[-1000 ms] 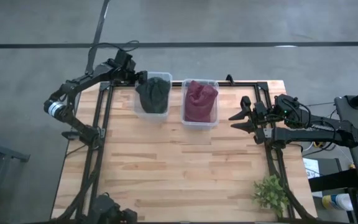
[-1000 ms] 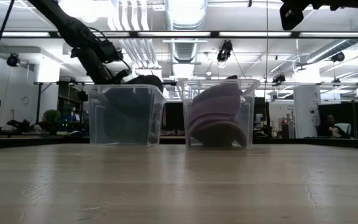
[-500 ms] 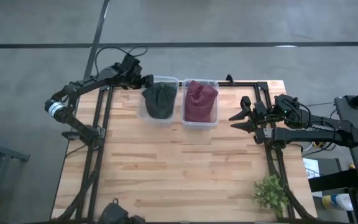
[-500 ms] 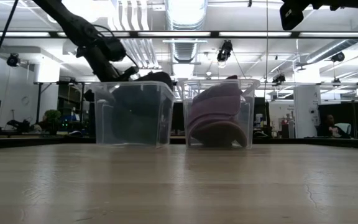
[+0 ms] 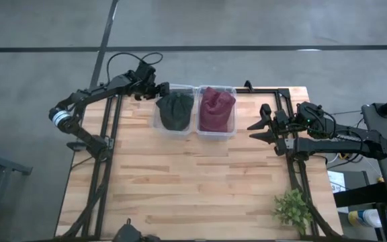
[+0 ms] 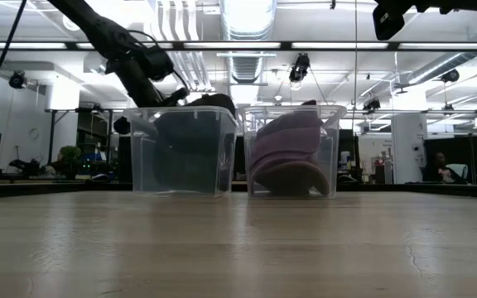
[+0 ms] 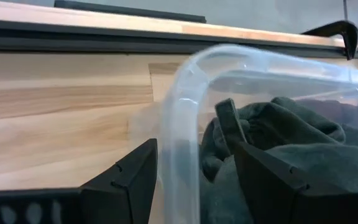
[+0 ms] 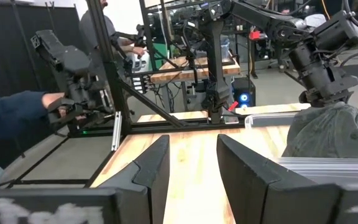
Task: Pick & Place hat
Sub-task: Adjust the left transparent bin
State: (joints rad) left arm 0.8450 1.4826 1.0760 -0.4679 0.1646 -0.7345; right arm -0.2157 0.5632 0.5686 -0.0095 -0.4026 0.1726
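Two clear plastic bins stand side by side at the table's far edge. The left bin (image 5: pixel 173 132) holds a dark green hat (image 5: pixel 175 111); the right bin (image 5: pixel 215 134) holds a maroon hat (image 5: pixel 216 107). My left gripper (image 5: pixel 158 91) is open at the left bin's far left corner, with the bin wall between its fingers. My right gripper (image 5: pixel 255 131) is open above the table's right side, apart from both bins and touching nothing. My left gripper (image 7: pixel 191 186) stands astride the left bin's rim (image 7: pixel 179 143) at the far left corner, one finger outside and one inside. The outer finger (image 7: pixel 126 183) lies against the wall. The inner finger (image 7: pixel 272 180) is against the dark hat's cloth. The bin stands flat on the table.
A small green plant (image 5: pixel 293 210) stands at the near right corner. A black clamp (image 5: pixel 248 85) sits on the far edge beside the right bin. Bare wood lies in front of the bins. A person's sleeve and hand (image 8: pixel 17 106) show beyond the table.
My left gripper has moved toward the table's right, staying astride the left bin's corner. The left bin with the dark hat has slid right along the table and now stands close beside the maroon hat's bin.
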